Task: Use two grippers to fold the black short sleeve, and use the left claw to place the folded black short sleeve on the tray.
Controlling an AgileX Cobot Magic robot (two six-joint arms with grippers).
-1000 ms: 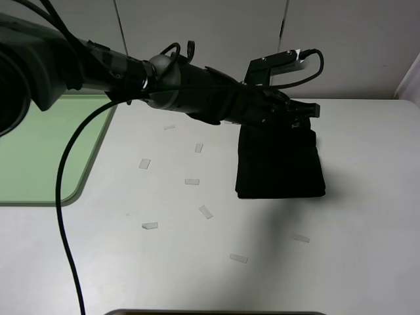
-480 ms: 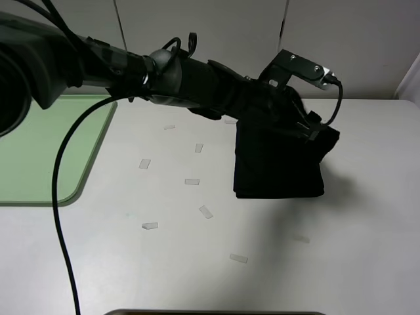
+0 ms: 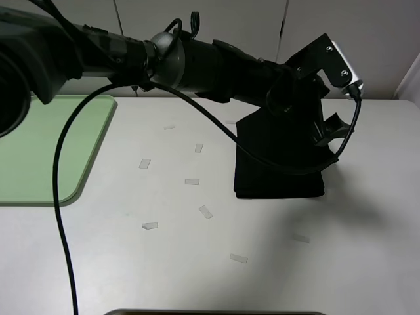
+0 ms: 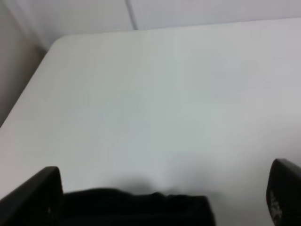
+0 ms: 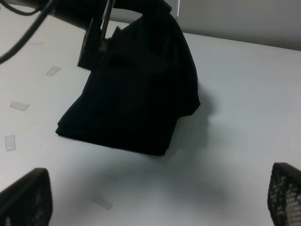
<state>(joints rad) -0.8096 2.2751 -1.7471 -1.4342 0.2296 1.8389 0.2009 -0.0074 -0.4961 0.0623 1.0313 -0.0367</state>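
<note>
Table (image 3: 197, 275): white, filling most of the overhead view, with a pale wall behind it.

Left arm (image 3: 197, 62): black, jointed, reaching from the left edge across the middle to the right half of the table; a black cable (image 3: 62, 197) looped down from it to the near edge. A silver-grey plate (image 3: 341, 62) stood at its wrist.

Tray (image 3: 39, 151): pale green, rounded corner, low rim, at the left edge of the table, well apart from the shirt. Nothing showed on the part in view.

Shirt (image 3: 279, 167): black, folded into a compact block, lying on the table right of centre. Its near end lay flat; its far end was partly hidden behind the arm in the overhead view. In the right wrist view the shirt (image 5: 136, 94) rose in a hump at the far end beneath the arm, and whether cloth was caught there I could not tell.

Left gripper (image 3: 328, 131): over the far right corner of the shirt. In its own wrist view the two fingertips (image 4: 35, 193) stood wide apart, jaws spread, with a dark edge of cloth low between them and bare table beyond.

Right gripper (image 5: 155, 202): jaws spread wide, nothing between them, held off the near side of the shirt.

Tape scraps (image 3: 191, 182): small pale strips scattered on the table between tray and shirt.
</note>
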